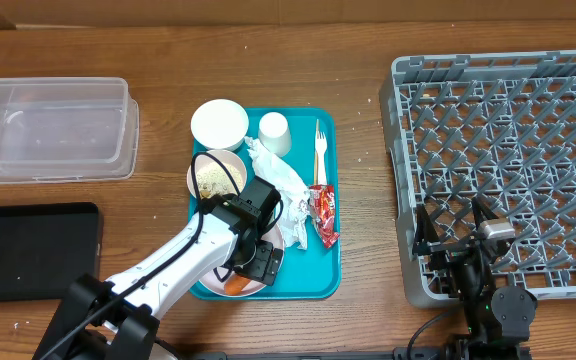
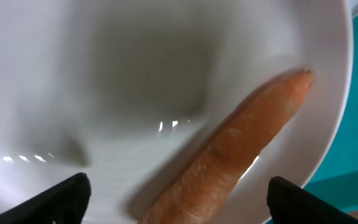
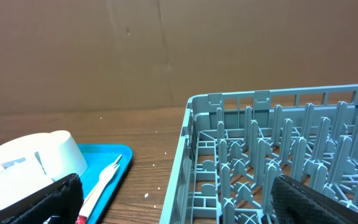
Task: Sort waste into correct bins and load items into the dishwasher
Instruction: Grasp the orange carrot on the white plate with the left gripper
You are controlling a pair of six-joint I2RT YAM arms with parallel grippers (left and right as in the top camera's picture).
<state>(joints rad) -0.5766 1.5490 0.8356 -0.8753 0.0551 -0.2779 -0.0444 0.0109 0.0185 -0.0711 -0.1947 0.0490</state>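
Note:
An orange carrot lies on the large white plate at the near end of the teal tray. My left gripper hangs just over it, open, one finger on each side of the carrot and neither touching it. From overhead the left gripper hides most of the plate. Farther back on the tray sit an empty bowl, a bowl with rice scraps, a cup, a fork, a crumpled napkin and a red wrapper. My right gripper is open and empty at the dish rack's near left corner.
A clear plastic tub stands at the far left, with a flat black tray in front of it. The grey rack fills the right side of the table. Bare wood lies between the teal tray and the rack.

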